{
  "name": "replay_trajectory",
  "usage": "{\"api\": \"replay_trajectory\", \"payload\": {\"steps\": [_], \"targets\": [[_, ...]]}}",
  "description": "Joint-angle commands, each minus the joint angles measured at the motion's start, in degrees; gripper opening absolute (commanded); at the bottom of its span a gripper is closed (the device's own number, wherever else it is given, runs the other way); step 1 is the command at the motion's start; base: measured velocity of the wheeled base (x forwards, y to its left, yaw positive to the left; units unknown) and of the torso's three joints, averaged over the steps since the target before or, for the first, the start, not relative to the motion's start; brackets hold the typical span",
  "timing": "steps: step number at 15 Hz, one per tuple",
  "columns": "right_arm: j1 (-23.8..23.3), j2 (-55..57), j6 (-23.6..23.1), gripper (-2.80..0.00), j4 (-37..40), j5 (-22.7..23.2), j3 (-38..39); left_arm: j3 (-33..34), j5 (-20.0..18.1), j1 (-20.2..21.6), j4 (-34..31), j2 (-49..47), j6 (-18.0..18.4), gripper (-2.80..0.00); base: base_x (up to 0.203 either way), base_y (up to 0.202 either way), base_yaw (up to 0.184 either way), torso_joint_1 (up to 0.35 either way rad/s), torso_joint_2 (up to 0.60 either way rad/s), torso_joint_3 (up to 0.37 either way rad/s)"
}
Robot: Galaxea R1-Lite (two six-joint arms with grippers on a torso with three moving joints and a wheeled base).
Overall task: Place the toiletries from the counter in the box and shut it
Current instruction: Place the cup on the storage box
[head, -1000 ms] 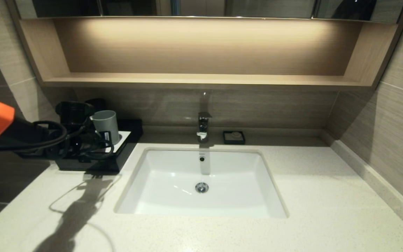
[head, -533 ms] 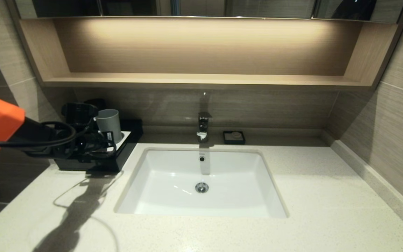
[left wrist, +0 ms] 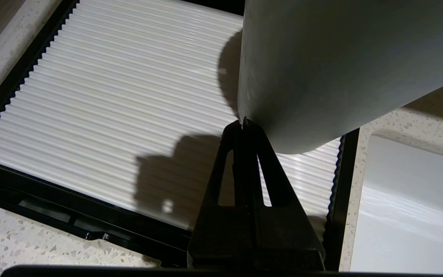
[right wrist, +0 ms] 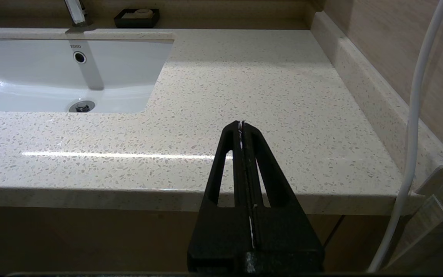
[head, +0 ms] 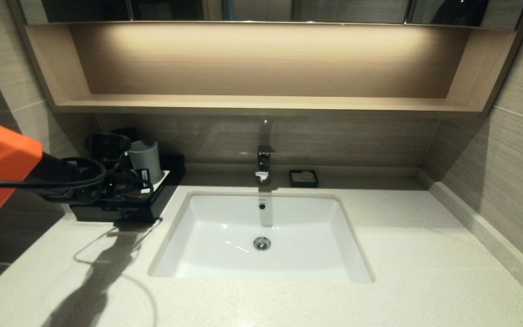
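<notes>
Left gripper (left wrist: 243, 122) we find pressed shut and empty, poised over the ribbed white panel of the box (head: 159, 200), its tips at the grey cup (head: 145, 159) standing there. We note the box sits on the counter (head: 425, 254) left of the sink (head: 261, 236). Right gripper (right wrist: 241, 124), likewise shut, hangs parked before the counter's front edge.

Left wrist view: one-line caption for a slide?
Shut left gripper over the box with its ribbed white top, fingertips at the base of the grey cup; sink beside.
</notes>
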State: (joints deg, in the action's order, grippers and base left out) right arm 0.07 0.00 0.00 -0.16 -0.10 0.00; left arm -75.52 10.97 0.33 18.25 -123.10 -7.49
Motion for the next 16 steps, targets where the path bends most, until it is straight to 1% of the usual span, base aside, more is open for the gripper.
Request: {"api": "replay_trajectory", "payload": {"steps": [1,4,7,10,14,16], "targets": [[0.0,0.0,0.0,-2.80,0.0,0.0,0.0,-0.8,0.1,0.1,0.1,-0.7,-0.1,-2.80,0.000,0.000,0.000,0.000,0.00,0.000],[0.0,0.0,0.0,-2.80,0.0,0.0,0.0,-1.8,0.3,0.2,0.2,-1.2,-0.2,-2.80,0.000,0.000,0.000,0.000,0.00,0.000],[0.0,-0.1,0.0,-2.80,0.0,0.0,0.0,-0.8,0.3,0.3,0.2,0.4,-0.5,-2.80,0.000,0.000,0.000,0.000,0.00,0.000],[0.0,-0.1,0.0,-2.80,0.0,0.0,0.1,2.9,0.3,0.3,0.1,3.6,-1.2,-2.80,0.000,0.000,0.000,0.000,0.00,0.000],[0.0,0.0,0.0,-2.80,0.0,0.0,0.1,7.4,0.0,0.3,0.1,8.4,-1.2,-2.80,0.000,0.000,0.000,0.000,0.00,0.000],[0.0,0.0,0.0,-2.80,0.0,0.0,0.1,8.8,-0.2,0.1,0.1,9.0,-1.3,-2.80,0.000,0.000,0.000,0.000,0.00,0.000]]}}
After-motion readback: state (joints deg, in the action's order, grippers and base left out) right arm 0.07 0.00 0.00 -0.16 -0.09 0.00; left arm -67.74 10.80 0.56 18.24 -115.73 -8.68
